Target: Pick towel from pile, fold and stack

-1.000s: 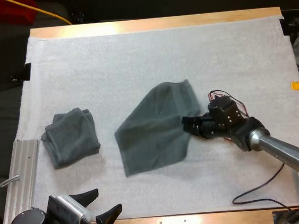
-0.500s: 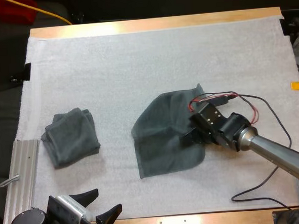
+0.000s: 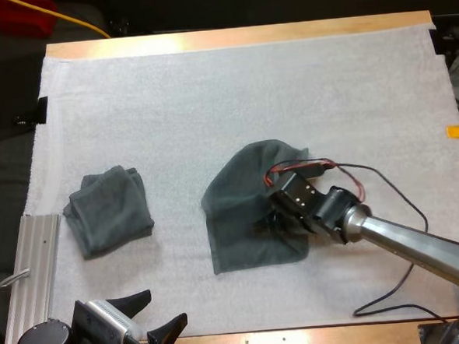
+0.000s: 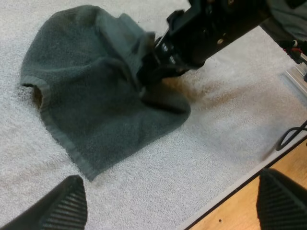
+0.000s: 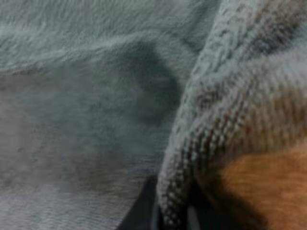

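table (image 3: pixel 237 37): wooden, under a white mat (image 3: pixel 209 95)
mat, left: folded towel (image 3: pixel 109 210)
mat, centre: loose towel (image 3: pixel 233 212)

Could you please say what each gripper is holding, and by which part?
The right gripper pinches the middle towel by its hemmed edge, folded over itself; left gripper holds nothing.

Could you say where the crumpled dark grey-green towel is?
In the high view, the crumpled grey-green towel lies on the white mat's left side, left of the spread towel.
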